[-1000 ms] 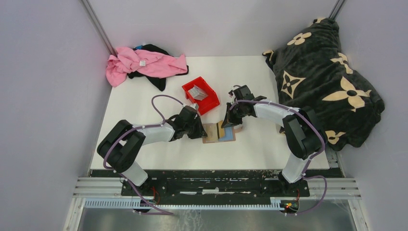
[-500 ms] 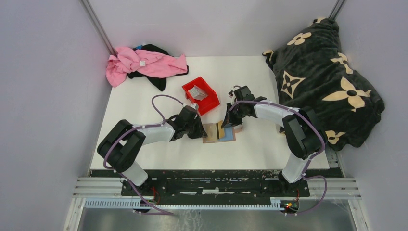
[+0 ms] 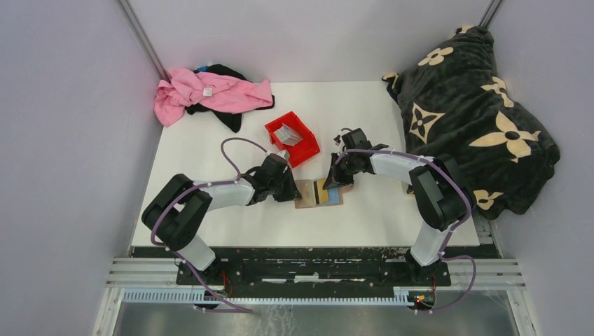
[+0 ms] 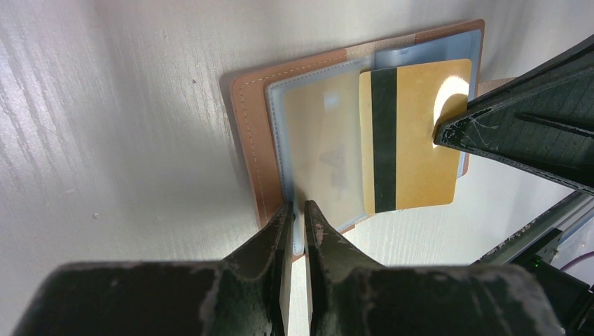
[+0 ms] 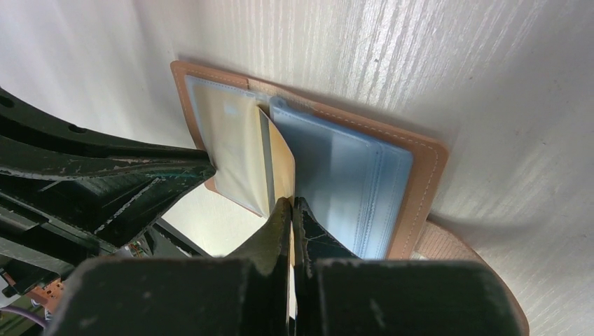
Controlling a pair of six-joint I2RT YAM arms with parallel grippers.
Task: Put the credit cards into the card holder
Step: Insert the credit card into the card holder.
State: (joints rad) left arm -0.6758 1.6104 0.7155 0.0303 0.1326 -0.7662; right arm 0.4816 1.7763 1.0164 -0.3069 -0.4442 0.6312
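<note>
The tan card holder (image 3: 308, 194) lies open on the table between my arms, also in the left wrist view (image 4: 249, 119) and the right wrist view (image 5: 420, 189). My left gripper (image 4: 298, 207) is shut on the edge of its clear inner sleeve (image 4: 319, 150). My right gripper (image 5: 291, 203) is shut on a gold card with a dark stripe (image 4: 413, 133), partly pushed into the sleeve; the card also shows in the right wrist view (image 5: 279, 168). Several grey cards (image 3: 287, 134) lie in the red bin.
A red bin (image 3: 302, 148) stands just behind the holder. Pink and black clothes (image 3: 210, 91) lie at the back left. A dark flowered blanket (image 3: 469, 112) covers the right side.
My right gripper has moved the gold card a little left, further into the sleeve. The left gripper has not moved.
</note>
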